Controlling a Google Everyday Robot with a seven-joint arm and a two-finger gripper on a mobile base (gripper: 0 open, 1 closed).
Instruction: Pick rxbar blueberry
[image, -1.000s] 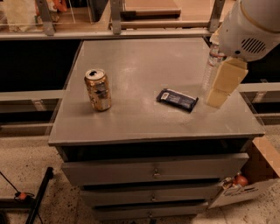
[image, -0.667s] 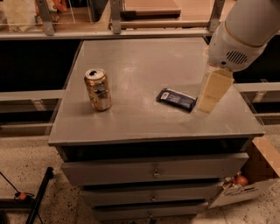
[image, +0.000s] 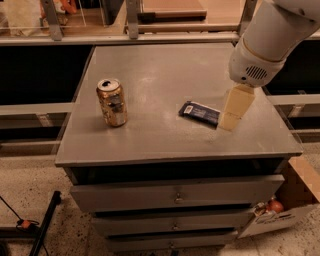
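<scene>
Camera view: across the last second the gripper (image: 235, 107) has travelled left and slightly lower, from over the right edge of the cabinet top (image: 165, 65) to a position just beside the right end of the rxbar blueberry (image: 200, 112). The bar itself has not shifted, nor has the gold can (image: 112, 102).

Assessment: the approach phase looks nearly complete. The gripper remains to the right of the bar and not over it, so a further short move left appears necessary before any grasp.

Gripper state: whether it is open or closed cannot be told from this angle. It has hold of nothing, since the bar lies free on the surface. Contact between gripper tip and wrapper has not been made.

Task item: a small, flat, dark navy bar with pale lettering, lying flat and angled, right of centre on the top, well apart from the can.
</scene>
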